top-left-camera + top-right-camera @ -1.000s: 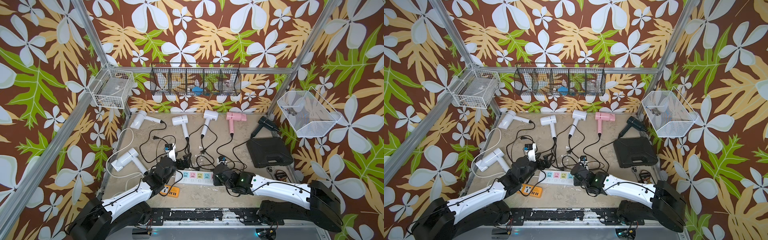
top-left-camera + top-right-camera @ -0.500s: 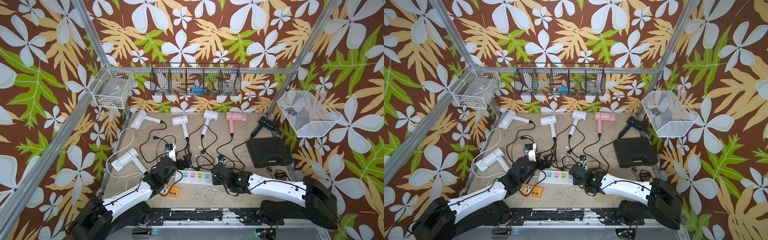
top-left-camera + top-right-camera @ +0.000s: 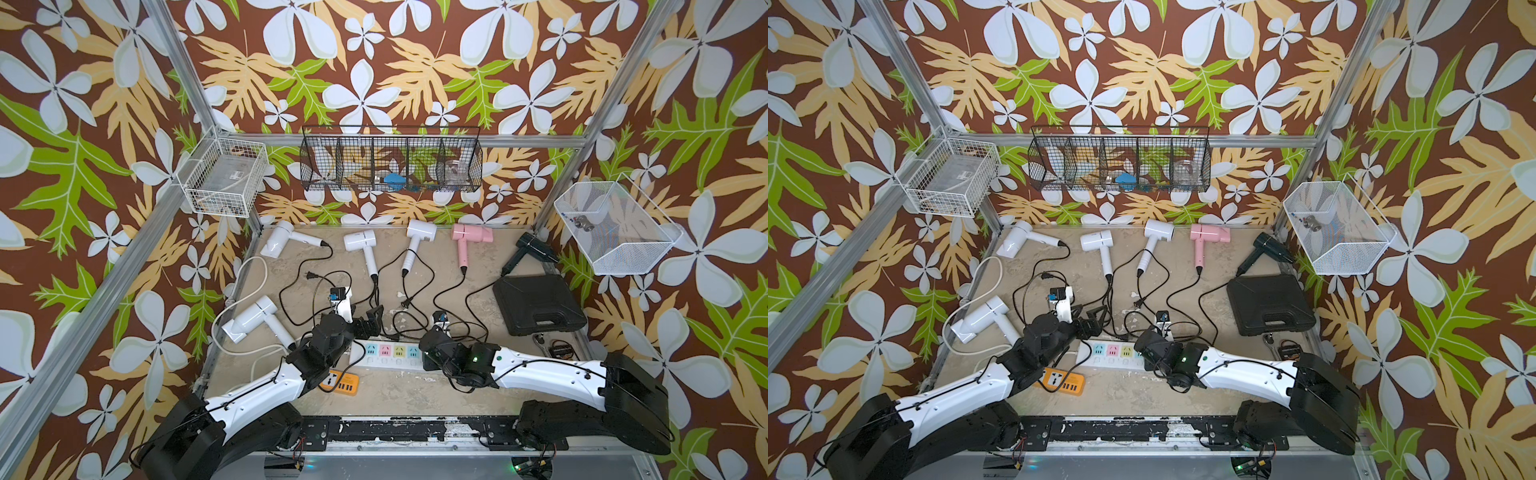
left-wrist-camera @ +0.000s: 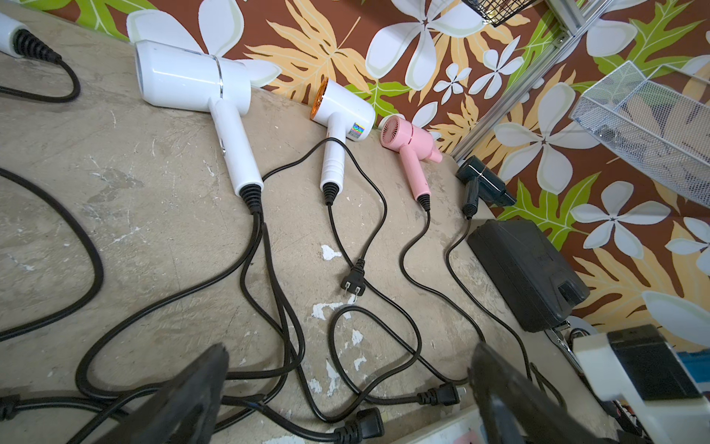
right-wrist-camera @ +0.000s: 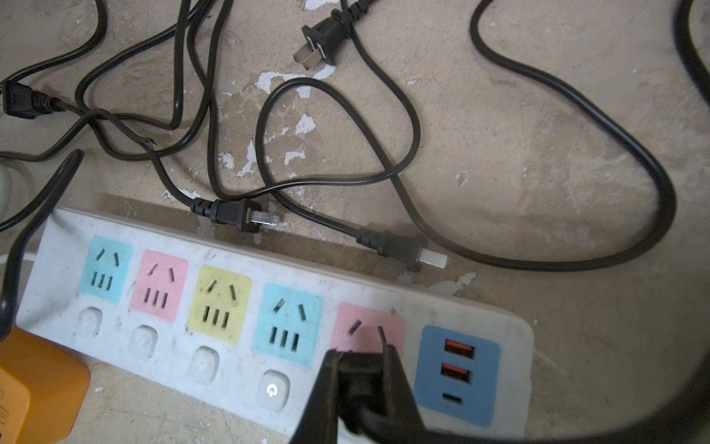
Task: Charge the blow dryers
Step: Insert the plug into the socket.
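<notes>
Near the lower centre of a top view, the right gripper (image 3: 427, 355) has crept slightly leftward along the white power strip (image 3: 386, 353) over the past second, its forearm following. The left gripper (image 3: 371, 322) has not shifted; it hangs with jaws spread wide over the tangled cords, grasping nothing.

The right wrist view shows the right gripper clenched on a black plug (image 5: 357, 380) directly over the strip's pink socket (image 5: 369, 326). The fingers hide whether the prongs are in. The small shift reads as final lining-up for insertion.

The blow dryers lie untouched on the table (image 3: 415, 390). Five sit in a row across the upper middle: white (image 3: 280, 243), white (image 3: 360, 241), white (image 3: 419, 232), pink (image 3: 471, 235) and black (image 3: 534, 249). One more white (image 3: 249, 322) lies at centre left. Other plugs (image 5: 234, 215) still lie loose, so most of the task seems left.
</notes>
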Controlling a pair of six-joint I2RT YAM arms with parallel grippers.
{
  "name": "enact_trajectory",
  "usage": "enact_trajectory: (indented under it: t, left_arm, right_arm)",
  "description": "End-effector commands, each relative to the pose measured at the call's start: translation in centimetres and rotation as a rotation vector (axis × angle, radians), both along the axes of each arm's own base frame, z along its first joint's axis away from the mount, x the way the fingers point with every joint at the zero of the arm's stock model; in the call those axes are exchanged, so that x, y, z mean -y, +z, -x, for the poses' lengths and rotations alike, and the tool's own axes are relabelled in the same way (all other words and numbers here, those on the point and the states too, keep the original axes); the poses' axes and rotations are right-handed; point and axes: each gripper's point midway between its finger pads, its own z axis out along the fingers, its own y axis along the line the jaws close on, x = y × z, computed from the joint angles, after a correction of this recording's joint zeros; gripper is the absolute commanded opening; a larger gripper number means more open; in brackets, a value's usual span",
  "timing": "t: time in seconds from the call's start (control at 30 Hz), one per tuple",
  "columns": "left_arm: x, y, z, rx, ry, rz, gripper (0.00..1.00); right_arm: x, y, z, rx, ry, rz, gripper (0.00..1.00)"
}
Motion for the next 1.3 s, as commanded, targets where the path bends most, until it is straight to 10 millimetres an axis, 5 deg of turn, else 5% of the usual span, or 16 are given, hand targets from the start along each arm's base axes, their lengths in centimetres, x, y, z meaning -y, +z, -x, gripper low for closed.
enact_trajectory:
  t: [0.0,0.83,1.27]
  left_arm:
    - [0.2,0.5,-0.1,0.025,-0.011,0.006,1.0]
    - [0.3,0.6,0.0,0.024,-0.019,0.014,1.0]
    - [0.4,0.6,0.1,0.026,-0.022,0.015,1.0]
  right_arm:
    - [-0.1,-0.1,0.1,-0.004,-0.002,-0.001,0.0]
    - [1.7,-1.2,1.5,0.06,-0.013,0.104,0.0]
    - [0.5,-0.2,0.5,0.1,-0.04,0.064,0.0]
